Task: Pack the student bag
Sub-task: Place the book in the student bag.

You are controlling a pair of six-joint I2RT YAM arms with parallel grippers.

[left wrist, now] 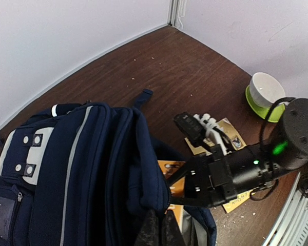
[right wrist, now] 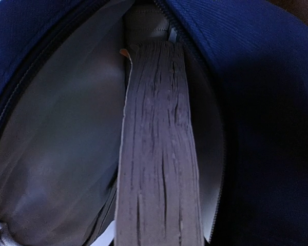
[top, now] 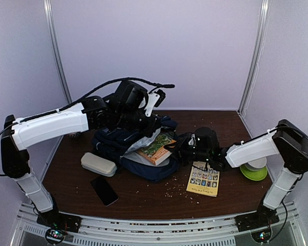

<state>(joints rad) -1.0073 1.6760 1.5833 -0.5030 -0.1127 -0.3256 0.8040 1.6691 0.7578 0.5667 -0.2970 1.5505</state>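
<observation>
Partway done. The student bag [top: 146, 168] lies mid-scene on the worktop [top: 159, 205], mouth facing right. The left pincer [left wrist: 156, 229] is closed on the bag's upper rim, holding the mouth open. The right pincer [top: 178, 148] looks clamped on the green-orange book [top: 156, 147], which is roughly half inside against the grey lining [right wrist: 56, 128]. Not packed yet: yellow booklet [top: 204, 179] near right, beige pouch [top: 98, 164] and phone [top: 103, 190] near left.
</observation>
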